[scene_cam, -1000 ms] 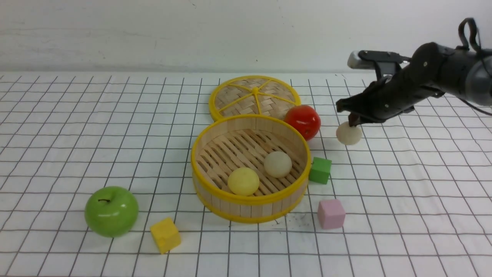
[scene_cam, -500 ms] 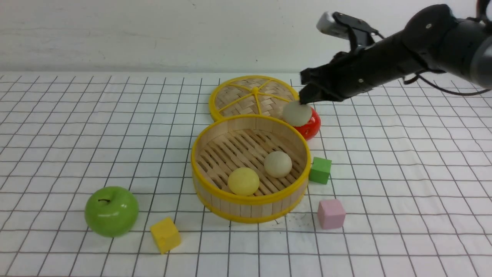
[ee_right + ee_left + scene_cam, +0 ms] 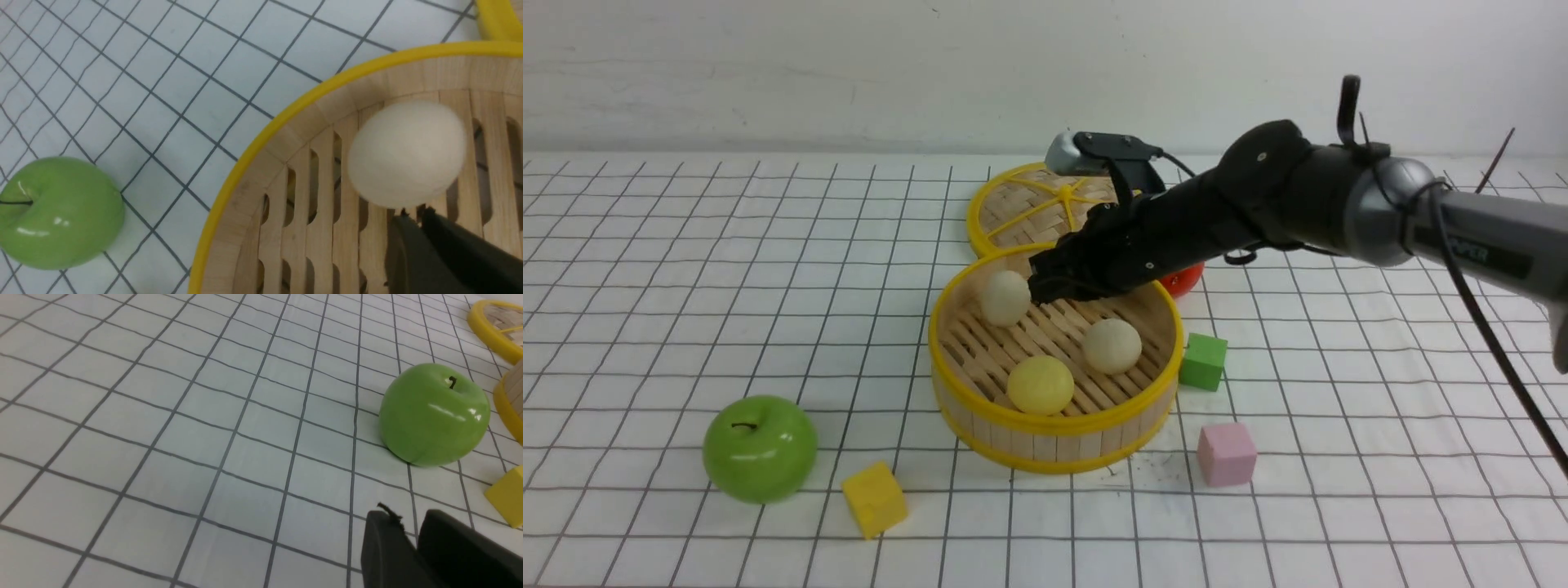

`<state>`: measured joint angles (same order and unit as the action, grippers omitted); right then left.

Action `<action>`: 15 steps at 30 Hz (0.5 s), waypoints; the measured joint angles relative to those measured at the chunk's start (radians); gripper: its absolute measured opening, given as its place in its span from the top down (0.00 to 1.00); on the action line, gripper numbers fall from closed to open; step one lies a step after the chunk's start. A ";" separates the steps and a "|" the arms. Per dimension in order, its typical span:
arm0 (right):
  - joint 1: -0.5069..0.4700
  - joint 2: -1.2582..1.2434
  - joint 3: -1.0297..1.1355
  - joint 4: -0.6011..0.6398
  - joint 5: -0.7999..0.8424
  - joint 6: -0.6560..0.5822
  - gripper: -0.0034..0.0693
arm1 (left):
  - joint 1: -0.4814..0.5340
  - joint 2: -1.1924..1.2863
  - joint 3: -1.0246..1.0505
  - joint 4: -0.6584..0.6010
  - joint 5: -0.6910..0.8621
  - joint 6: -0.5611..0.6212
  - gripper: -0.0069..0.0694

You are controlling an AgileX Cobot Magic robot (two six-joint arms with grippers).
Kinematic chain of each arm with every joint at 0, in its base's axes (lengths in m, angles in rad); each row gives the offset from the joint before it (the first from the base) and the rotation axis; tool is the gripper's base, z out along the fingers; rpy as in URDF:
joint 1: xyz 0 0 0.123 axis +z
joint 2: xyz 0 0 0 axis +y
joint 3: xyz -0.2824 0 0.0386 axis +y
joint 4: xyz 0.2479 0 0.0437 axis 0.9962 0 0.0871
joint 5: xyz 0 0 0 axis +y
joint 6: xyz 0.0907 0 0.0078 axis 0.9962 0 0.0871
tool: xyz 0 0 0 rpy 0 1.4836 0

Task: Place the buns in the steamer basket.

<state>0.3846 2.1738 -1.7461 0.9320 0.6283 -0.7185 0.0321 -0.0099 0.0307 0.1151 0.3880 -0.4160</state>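
The right hand (image 3: 1036, 290) reaches into the steamer basket (image 3: 1054, 423) from the far right side, its dark fingertips touching a cream-beige bun (image 3: 1005, 297) that sits on the slatted floor against the far wall, just to the hand's left. In the right wrist view the two fingers (image 3: 412, 249) lie nearly together right behind this bun (image 3: 406, 153); whether they pinch it or merely touch it cannot be told. A second cream-beige bun (image 3: 1112, 346) lies nearer than the hand and to its right, and a pale yellow bun (image 3: 1041, 385) rests by the near wall, apart from the hand. All three are matte, doughy balls. The basket is round, with upright pale wooden slats and smooth yellow rims. Behind the hand lies a flat woven lid (image 3: 1013, 208) with yellow spokes, and a glossy red tomato (image 3: 1183, 280) shows beneath the arm. The left hand (image 3: 412, 535) hovers over the gridded counter (image 3: 163, 416) with its fingers close together, holding nothing, a shiny green apple (image 3: 435, 414) just beyond it.
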 joint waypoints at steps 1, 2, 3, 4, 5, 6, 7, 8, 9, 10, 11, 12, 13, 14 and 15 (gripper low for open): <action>-0.005 -0.008 0.000 -0.002 0.002 0.000 0.83 | 0.000 0.000 0.000 0.000 0.000 0.000 0.75; -0.007 -0.012 0.000 -0.007 0.007 0.000 0.81 | 0.000 0.000 0.000 0.000 0.000 0.000 0.75; -0.014 -0.030 0.000 -0.022 0.017 0.000 0.78 | 0.000 0.000 0.000 0.000 0.000 0.000 0.75; -0.015 -0.030 0.000 -0.025 0.019 0.000 0.78 | 0.000 0.000 0.000 0.000 0.000 0.000 0.75; -0.023 -0.053 0.000 -0.057 0.039 0.001 0.75 | 0.000 0.000 0.000 0.000 0.000 0.000 0.75; -0.029 -0.074 0.000 -0.087 0.060 0.005 0.73 | 0.000 0.000 0.000 0.000 0.000 0.000 0.75; -0.034 -0.098 0.000 -0.118 0.078 0.016 0.71 | 0.000 0.000 0.000 0.000 0.000 0.000 0.75; -0.041 -0.124 0.000 -0.162 0.104 0.037 0.69 | 0.000 0.000 0.000 0.000 0.000 0.000 0.75; -0.049 -0.147 0.000 -0.212 0.125 0.069 0.68 | 0.000 0.000 0.000 0.000 0.000 0.000 0.75; -0.058 -0.176 0.000 -0.267 0.150 0.112 0.67 | 0.000 0.000 0.000 0.000 0.000 0.000 0.75; -0.070 -0.214 0.000 -0.337 0.182 0.172 0.66 | 0.000 0.000 0.000 0.000 0.000 0.000 0.75; -0.079 -0.247 0.000 -0.385 0.201 0.214 0.65 | 0.000 0.000 0.000 0.000 0.000 0.000 0.75; -0.084 -0.254 0.000 -0.409 0.210 0.235 0.65 | 0.000 0.000 0.000 0.000 0.000 0.000 0.75; -0.093 -0.281 0.000 -0.456 0.228 0.274 0.65 | 0.000 0.000 0.000 0.000 0.000 0.000 0.75; -0.105 -0.315 0.000 -0.511 0.250 0.319 0.65 | 0.000 0.000 0.000 0.000 0.000 0.000 0.75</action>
<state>0.2795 1.8588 -1.7461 0.4213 0.8788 -0.3990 0.0321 -0.0099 0.0307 0.1151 0.3880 -0.4160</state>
